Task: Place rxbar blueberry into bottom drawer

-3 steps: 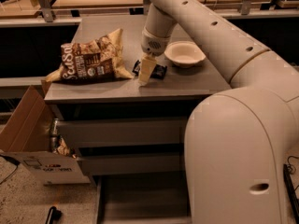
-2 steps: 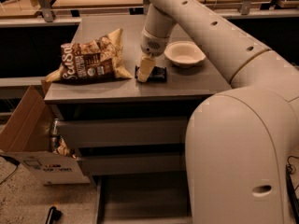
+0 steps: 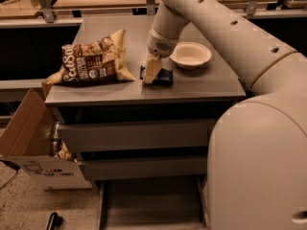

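Observation:
The rxbar blueberry (image 3: 162, 75) is a small dark flat bar lying on the grey cabinet top (image 3: 201, 87), between the chip bag and the bowl. My gripper (image 3: 152, 71) hangs from the white arm and comes down onto the bar's left end, its tan fingers touching or just over it. The bottom drawer (image 3: 151, 205) is pulled out at the foot of the cabinet, showing a plain grey floor.
A large brown chip bag (image 3: 91, 61) lies left of the bar. A white bowl (image 3: 191, 54) stands right of it. An open cardboard box (image 3: 33, 143) stands on the floor at the cabinet's left. My white body fills the lower right.
The gripper has closed over the bar's left end; the bar, bag and bowl have stayed put.

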Tool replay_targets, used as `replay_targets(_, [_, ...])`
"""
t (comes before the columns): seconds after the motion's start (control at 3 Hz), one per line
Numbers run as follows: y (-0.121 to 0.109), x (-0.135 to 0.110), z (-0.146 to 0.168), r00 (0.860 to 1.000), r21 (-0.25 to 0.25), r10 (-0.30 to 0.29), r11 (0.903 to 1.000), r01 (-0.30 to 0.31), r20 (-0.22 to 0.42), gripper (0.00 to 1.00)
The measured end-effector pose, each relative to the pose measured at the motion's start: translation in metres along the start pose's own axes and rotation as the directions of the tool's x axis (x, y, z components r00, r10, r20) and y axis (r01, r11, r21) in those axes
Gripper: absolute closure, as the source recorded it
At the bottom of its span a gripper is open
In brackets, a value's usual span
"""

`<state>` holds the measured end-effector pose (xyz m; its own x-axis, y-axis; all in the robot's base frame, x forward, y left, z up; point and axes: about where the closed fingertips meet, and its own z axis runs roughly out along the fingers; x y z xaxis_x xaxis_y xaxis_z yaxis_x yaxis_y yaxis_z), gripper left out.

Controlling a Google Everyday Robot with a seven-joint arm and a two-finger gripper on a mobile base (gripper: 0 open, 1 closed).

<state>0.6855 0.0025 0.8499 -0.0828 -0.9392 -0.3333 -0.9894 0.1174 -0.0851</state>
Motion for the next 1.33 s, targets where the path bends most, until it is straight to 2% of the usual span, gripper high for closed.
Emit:
replay_targets(0.33, [0.02, -0.011, -0.049, 0.997, 0.036, 0.025, 0.999, -0.028, 0.072, 1.0])
replay_targets(0.67, [0.052, -0.024, -0.092, 0.99, 0.059, 0.059, 0.996, -0.067, 0.126, 1.0])
replay_targets(1.0, [0.093, -0.025, -0.091, 0.976, 0.024, 0.139, 0.9891, -0.145, 0.168, 1.0])
replay_targets(1.33, [0.14, -0.017, -0.046, 0.974, -0.073, 0.19, 0.9807, -0.182, 0.124, 1.0])
